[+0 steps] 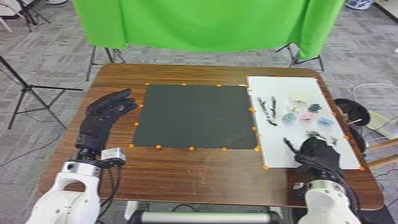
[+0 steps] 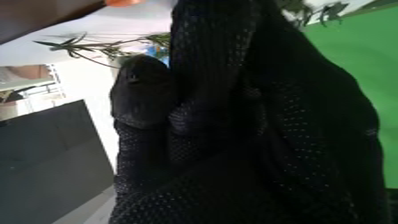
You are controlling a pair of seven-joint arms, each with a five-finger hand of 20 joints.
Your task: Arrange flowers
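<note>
In the head view my right hand [image 1: 318,151] is over the near end of the white board [image 1: 280,159], with a green sprig [image 1: 315,134] at its far side. Several small flowers in pale, pink, blue and dark green [image 1: 306,116] lie farther up the board, beside dark stems [image 1: 268,112]. My left hand [image 1: 107,109] is open above the table's left side, holding nothing. In the right wrist view the black glove of my right hand [image 2: 213,135] partly covers a leafy sprig [image 2: 89,47]; whether it grips the sprig is unclear.
A dark square mat [image 1: 197,116] lies mid-table, left of the white board. Orange dots mark the edges of both. A dark bin [image 1: 353,111] stands off the table's right edge, and green cloth [image 1: 209,25] hangs beyond the far edge.
</note>
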